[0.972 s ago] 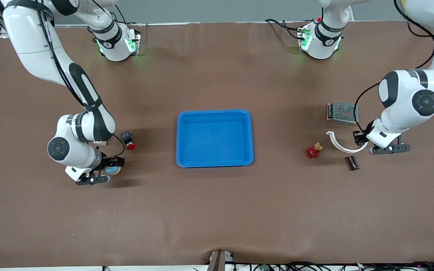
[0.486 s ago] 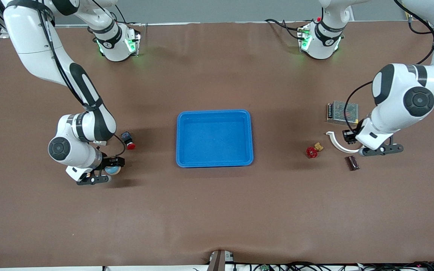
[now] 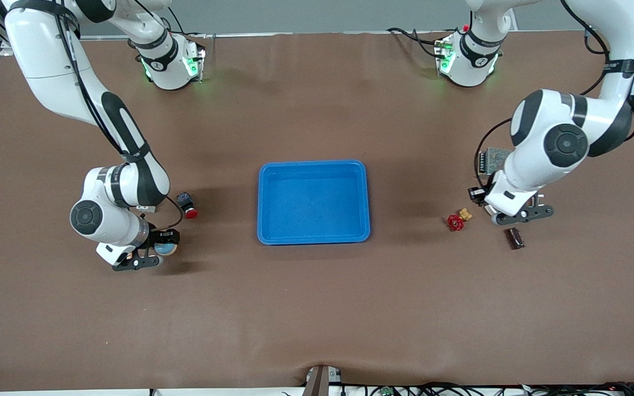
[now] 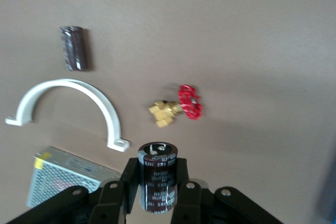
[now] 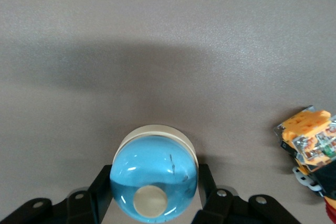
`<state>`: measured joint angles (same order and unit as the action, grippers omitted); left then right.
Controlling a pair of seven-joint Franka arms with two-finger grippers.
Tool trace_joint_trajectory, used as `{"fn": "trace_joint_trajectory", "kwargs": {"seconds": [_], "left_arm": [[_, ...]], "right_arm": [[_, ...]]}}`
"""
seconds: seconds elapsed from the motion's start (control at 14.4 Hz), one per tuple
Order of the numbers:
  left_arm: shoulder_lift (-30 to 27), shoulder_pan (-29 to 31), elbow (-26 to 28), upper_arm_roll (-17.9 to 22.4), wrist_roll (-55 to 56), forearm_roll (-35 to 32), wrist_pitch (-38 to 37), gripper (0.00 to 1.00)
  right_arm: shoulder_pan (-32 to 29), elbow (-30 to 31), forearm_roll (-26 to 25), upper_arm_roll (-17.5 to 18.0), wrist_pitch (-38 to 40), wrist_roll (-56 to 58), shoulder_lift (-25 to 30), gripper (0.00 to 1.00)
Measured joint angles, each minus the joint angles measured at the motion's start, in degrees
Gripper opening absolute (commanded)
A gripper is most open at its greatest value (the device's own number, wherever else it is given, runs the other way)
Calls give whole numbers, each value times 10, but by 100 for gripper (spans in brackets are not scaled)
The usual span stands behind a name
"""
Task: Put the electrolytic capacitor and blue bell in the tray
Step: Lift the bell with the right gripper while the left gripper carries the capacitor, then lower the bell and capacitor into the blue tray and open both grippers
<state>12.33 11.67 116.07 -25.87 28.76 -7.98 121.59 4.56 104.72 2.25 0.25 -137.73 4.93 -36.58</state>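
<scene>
1. With the tray as the clock's centre in the front view and twelve toward the robots' bases, the left gripper is found at about three o'clock, over the table near the red-handled valve.
2. The left gripper's fingers are pressed onto the electrolytic capacitor. The black can is pinched across its body, probably so that it cannot roll out while carried.
3. The capacitor is held between the fingertips, its top end sticking out past them toward the white clamp. A second, brown cylinder is left lying on the table.
4. The right gripper is placed at about nine o'clock, slightly toward eight, low at the table.
5. Its fingers are closed against both flanks of the blue bell. The dome is taken at its widest part, seemingly so the smooth shell does not slip.
6. The bell is seated between the fingertips, apparently not yet lifted. A push button lies nearby.
7. Nothing is yet held in the tray.
</scene>
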Motion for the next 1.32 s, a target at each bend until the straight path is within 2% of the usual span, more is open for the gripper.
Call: {"fn": "trace_joint_trajectory", "kwargs": {"seconds": [0.35, 0.49, 0.83, 1.11, 1.32], "left_arm": [[23, -75, -2, -4, 115, 0, 0, 0], [36, -98, -8, -5, 148, 0, 0, 0], [85, -153, -29, -5, 258, -39, 1, 0], [128, -203, -65, -6, 353, -40, 1, 0], [167, -238, -111, -5, 434, -41, 3, 0]], "right_arm": [[5, -8, 0, 3, 5, 0, 0, 39], [7, -23, 3, 9, 35, -1, 4, 40], [8, -81, 83, 11, 165, -9, 15, 39], [23, -89, 90, 15, 181, -82, 32, 39], [59, -90, 90, 17, 207, -166, 54, 39]]}}
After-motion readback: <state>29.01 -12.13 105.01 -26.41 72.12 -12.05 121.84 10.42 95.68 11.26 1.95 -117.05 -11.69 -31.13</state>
